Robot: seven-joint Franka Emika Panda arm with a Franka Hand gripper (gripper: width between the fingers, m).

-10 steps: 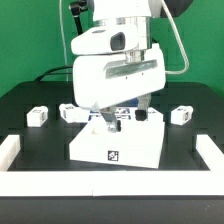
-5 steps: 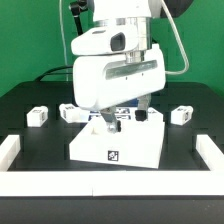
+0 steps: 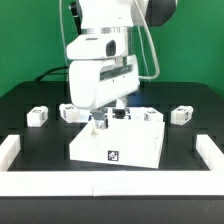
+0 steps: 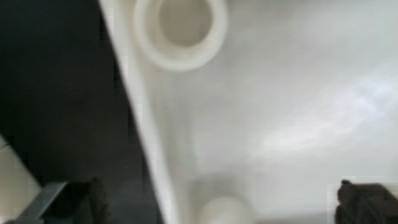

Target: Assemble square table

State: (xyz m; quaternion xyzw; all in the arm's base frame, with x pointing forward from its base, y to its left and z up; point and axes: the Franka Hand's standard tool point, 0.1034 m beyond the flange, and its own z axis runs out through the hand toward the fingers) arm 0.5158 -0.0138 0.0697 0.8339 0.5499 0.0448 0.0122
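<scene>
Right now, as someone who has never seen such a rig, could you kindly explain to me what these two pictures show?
The big white machine is a robot arm. At its lower end sits the gripper, a claw with two fingers.

One picture comes from a camera off the arm that looks at the whole scene. The other comes from a camera on the wrist, looking down past the fingertips.

On the black table lies a white square slab, the top of the furniture, with a printed tag on its front edge. The wrist view shows its surface close up, with a round socket.

Short white legs lie loose behind the slab, one at the exterior view's left and another at its right. A low white rail borders the area.

The gripper is open above the slab and holds nothing.
</scene>
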